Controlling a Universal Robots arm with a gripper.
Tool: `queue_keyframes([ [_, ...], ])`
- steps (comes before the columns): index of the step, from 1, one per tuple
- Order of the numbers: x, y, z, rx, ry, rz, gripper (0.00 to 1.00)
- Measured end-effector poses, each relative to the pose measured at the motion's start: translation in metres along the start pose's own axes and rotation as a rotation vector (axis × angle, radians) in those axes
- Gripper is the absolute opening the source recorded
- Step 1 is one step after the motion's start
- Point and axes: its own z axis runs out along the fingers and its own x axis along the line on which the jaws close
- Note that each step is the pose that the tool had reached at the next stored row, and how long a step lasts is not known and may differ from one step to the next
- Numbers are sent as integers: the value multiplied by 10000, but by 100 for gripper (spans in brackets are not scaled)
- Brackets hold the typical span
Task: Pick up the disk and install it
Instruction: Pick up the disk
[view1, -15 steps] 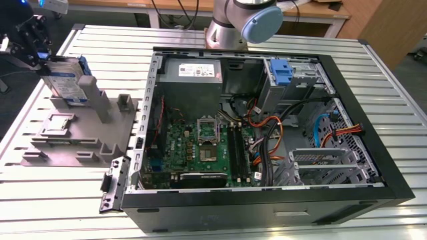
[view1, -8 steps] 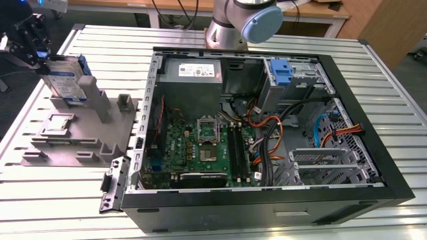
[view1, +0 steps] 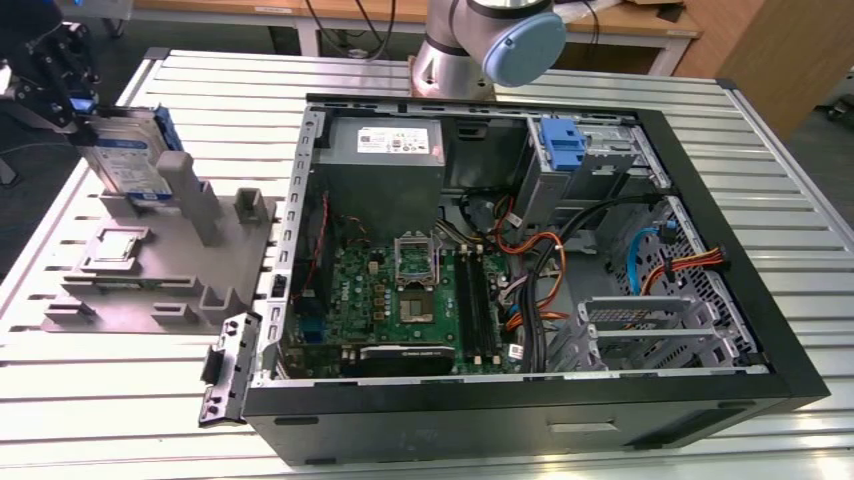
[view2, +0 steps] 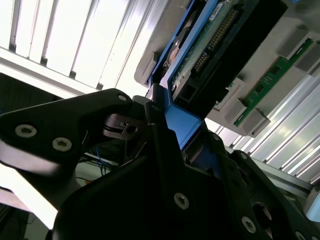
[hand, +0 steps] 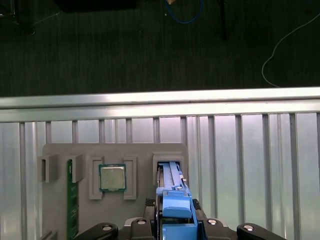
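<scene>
On the slatted metal table (view1: 134, 400), the hand (view1: 83, 108) clamps the upright disk (view1: 130, 168), its white-and-blue label (view1: 120, 150) unreadable.

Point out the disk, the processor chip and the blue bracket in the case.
disk (view1: 123, 163): exterior view, on its labelled silver face.
processor chip (hand: 112, 178): first wrist view, middle of its metal lid.
blue bracket (view1: 565, 150): exterior view, its middle.

Exterior view looks down over the table (view1: 787, 250); both wrist views sit close against the disk (hand: 170, 176) (view2: 210, 47).
</scene>
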Motion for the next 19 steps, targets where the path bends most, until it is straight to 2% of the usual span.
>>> queue_keyframes([
  [19, 0, -1, -204, -1, 0, 0, 37],
])
